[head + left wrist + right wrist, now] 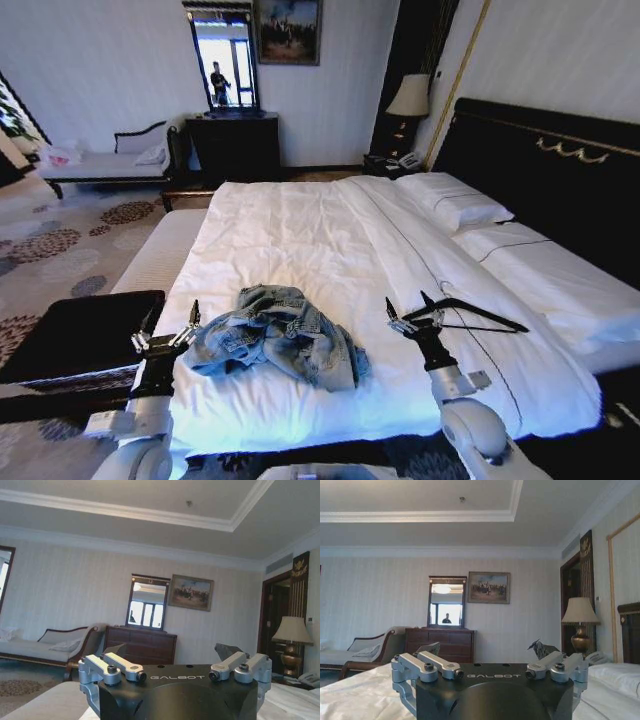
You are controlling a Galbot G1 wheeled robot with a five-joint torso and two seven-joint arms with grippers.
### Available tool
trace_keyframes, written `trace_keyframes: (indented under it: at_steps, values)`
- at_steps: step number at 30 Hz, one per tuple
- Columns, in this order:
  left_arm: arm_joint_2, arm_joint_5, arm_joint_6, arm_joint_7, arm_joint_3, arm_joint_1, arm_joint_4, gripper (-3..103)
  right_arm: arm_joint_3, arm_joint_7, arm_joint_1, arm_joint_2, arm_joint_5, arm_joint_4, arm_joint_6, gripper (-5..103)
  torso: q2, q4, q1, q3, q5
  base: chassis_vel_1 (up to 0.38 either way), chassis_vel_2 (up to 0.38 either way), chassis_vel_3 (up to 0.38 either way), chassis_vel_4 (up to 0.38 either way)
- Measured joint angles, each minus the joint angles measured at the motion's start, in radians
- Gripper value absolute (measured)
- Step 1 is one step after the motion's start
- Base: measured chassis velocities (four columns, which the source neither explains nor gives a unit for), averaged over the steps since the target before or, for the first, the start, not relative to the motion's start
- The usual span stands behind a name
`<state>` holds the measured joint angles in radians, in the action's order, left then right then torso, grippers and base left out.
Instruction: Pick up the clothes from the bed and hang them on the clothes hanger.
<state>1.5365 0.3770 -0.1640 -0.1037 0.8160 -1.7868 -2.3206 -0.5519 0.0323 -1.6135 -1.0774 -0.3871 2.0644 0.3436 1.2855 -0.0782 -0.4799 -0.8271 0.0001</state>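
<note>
the left hand [167, 322] hangs over the near left edge of the bed [330, 230], its fingers spread wide with nothing between them. the left wrist view shows the same thing, the left hand [175, 665] splayed open and empty. just beside it, toward the middle of the bed, lies the denim jacket [280, 335], crumpled in a heap on the white sheet, apart from the fingers as far as the head view shows.

the right hand [412, 312] stands on the other side of the jacket, also spread wide and holding nothing; the right wrist view shows the right hand [487, 662] open over the sheet. the black hanger [470, 315] lies flat on the bed just beyond the right hand, and it may be touching a fingertip, though the view is too poor to be sure.

farther off, white pillows [455, 205] lean near the black headboard [560, 160]. a lamp [408, 100] stands by the headboard, and a dark dresser [235, 145] with a mirror [225, 65] sits against the far wall beside a pale chaise [110, 165].
</note>
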Motion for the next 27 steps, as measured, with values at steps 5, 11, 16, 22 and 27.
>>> trace_keyframes:
  at_steps: [5,11,16,22,27]
  values:
    - [-0.002,-0.027,0.002,0.0,0.019,-0.001,0.04,100,0.013,-0.001,-0.003,-0.014,0.029,-0.011,0.0,100,0.0,0.0001,0.0,0.0,-0.0001,0.019,-0.024,-0.023,0.02]
    - [-0.019,0.009,-0.015,-0.027,0.052,-0.012,0.158,100,0.03,-0.003,-0.002,-0.033,0.056,-0.031,0.013,100,-0.001,0.0004,-0.002,-0.001,-0.0001,-0.007,0.015,0.018,-0.022]
    - [-0.03,0.098,-0.033,-0.06,0.062,-0.002,0.204,100,0.04,-0.005,0.002,-0.041,0.067,-0.047,0.016,100,-0.001,0.0003,-0.002,-0.001,-0.0001,0.013,0.06,0.011,-0.071]
    - [-0.046,0.134,-0.041,-0.099,0.069,0.026,0.247,100,0.046,-0.005,0.006,-0.048,0.072,-0.061,0.018,100,-0.001,0.0001,-0.002,-0.001,0.0,0.105,0.098,-0.091,-0.108]
    - [-0.074,0.176,0.013,-0.101,0.057,0.042,0.287,100,0.055,-0.005,0.011,-0.05,0.049,-0.069,0.036,100,-0.001,0.0004,-0.002,-0.001,-0.0004,0.138,0.189,-0.151,-0.175]
